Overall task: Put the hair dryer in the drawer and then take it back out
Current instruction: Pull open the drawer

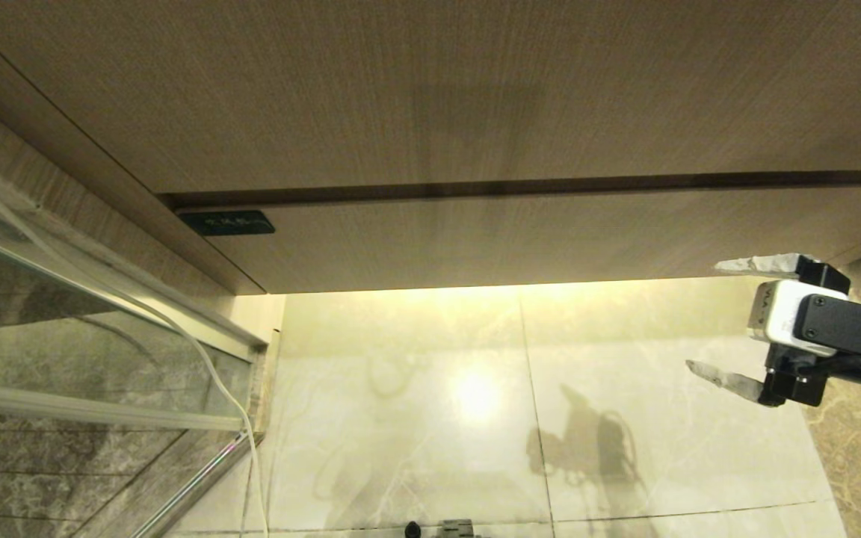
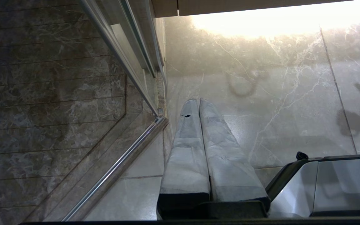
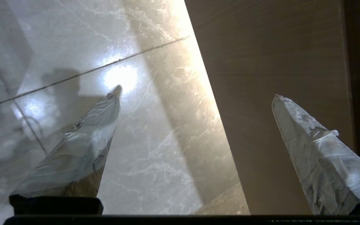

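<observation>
While the drawer (image 1: 550,246) sits shut, its flat front flush under the cabinet panel above, the right pincer (image 1: 707,317) hangs wide and empty near the front's right end, over the pale floor (image 1: 438,418). No hair dryer shows in any view, so I cannot tell where it lies. The left pincer (image 2: 198,101) is parked with its fingers pressed together, pointing down at the floor beside a glass door rail (image 2: 127,156). My guess is that this is the drawer-opening step. Next, the right pincer needs purchase on the handleless front, probably at an edge, before pulling outward.
</observation>
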Robot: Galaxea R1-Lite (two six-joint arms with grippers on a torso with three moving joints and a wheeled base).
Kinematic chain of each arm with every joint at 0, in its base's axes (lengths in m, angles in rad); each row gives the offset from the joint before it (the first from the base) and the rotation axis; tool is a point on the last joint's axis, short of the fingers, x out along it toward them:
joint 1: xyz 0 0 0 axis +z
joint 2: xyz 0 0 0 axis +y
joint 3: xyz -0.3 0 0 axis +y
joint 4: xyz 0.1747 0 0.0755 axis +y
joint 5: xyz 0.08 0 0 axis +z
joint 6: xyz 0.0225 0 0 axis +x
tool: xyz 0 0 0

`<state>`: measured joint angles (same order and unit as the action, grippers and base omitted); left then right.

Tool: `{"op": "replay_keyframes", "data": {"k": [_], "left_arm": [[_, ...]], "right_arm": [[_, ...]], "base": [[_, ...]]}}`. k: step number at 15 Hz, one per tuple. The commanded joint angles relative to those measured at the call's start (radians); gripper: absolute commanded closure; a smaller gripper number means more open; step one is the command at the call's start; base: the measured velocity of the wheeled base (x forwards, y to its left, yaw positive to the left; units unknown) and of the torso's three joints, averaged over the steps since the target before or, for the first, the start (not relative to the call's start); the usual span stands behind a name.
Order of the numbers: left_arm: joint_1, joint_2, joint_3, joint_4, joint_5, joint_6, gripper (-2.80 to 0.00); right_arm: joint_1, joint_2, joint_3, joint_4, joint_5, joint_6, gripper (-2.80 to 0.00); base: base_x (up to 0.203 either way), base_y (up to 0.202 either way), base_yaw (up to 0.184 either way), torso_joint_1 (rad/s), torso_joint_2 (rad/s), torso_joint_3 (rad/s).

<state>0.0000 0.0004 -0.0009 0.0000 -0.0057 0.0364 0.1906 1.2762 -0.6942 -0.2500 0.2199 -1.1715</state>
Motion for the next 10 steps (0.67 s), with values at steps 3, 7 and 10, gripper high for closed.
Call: {"op": "replay_keyframes", "data": {"k": [3,7,10], "left_arm": [[0.0,0.0,-0.001,0.0,0.0,0.0,0.0],[0.0,0.0,-0.001,0.0,0.0,0.0,0.0],[0.0,0.0,-0.001,0.0,0.0,0.0,0.0]], "right_arm": [[-0.003,-0.186,0.04,0.076,-0.012,0.032,-2.8],[-0.046,-0.236,0.03,0.135,-0.014,0.036,-2.8],[-0.041,-0.235,0.027,0.147,-0.004,0.057,-2.8]], "base": [[0.0,0.0,0.0,0.0,0.0,0.0],[0.0,0.0,0.0,0.0,0.0,0.0],[0.0,0.0,0.0,0.0,0.0,0.0]]}}
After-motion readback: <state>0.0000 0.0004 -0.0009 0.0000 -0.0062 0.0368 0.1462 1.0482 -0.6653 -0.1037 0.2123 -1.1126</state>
